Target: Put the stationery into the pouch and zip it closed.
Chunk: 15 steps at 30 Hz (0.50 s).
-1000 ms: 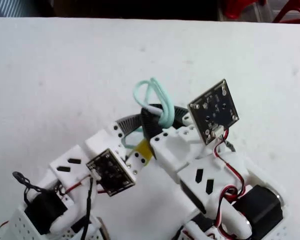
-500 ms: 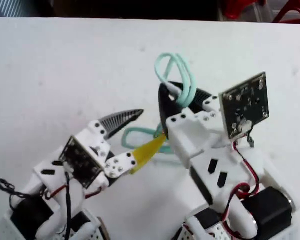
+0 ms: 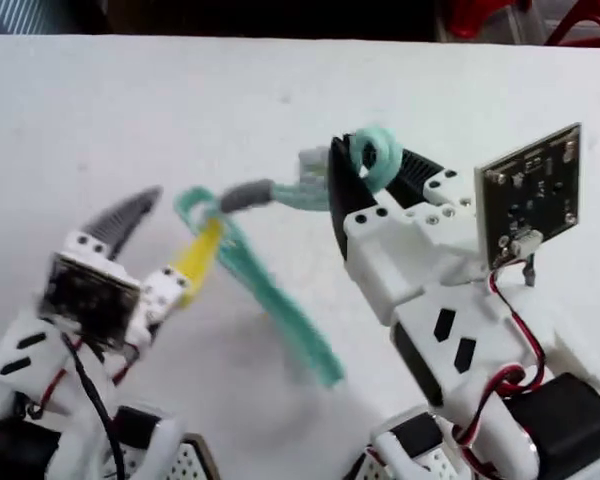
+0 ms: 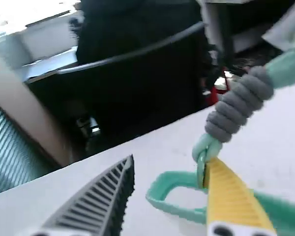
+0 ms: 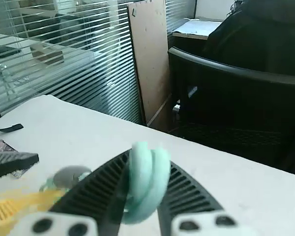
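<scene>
Cord (image 3: 280, 310) coil clamped in right gripper (image 3: 373, 158); left gripper (image 3: 185, 210) spread, one jaw hooked through cord loop. Loop best slipped off slowly, with coil gripped firmly and tangling avoided.

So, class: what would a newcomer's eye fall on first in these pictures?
The mint cord strung between the two arms over the white table. Its loops are pinched in the right arm's black jaws near the table's middle. Its other end hooks over the left arm's yellow jaw, those jaws open, with a grey coil on the cord between.
</scene>
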Motion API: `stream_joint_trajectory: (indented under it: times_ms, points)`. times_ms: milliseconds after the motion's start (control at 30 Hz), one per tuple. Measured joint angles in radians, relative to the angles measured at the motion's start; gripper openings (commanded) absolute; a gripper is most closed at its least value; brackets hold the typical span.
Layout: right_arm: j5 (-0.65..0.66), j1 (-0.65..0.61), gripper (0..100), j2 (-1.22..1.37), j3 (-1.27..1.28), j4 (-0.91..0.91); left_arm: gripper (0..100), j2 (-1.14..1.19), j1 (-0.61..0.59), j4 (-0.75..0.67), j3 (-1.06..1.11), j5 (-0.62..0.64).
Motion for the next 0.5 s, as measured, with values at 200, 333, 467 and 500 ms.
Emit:
stream_joint_trajectory:
  times_ms: [200,333,467,500]
  points:
    - [-0.002,0.005,1.7,0.055,-0.106,0.029,24,0.0,-0.147,-0.117,0.032,0.101]
    - [-0.003,0.0,1.7,0.11,-0.114,0.038,24,0.0,-0.114,-0.121,0.044,0.107]
    - [-0.012,-0.046,1.7,0.109,-0.12,0.054,24,0.0,-0.038,-0.121,0.086,0.107]
    - [-0.012,-0.055,1.7,0.107,-0.132,0.054,24,0.006,-0.032,-0.121,0.087,0.107]
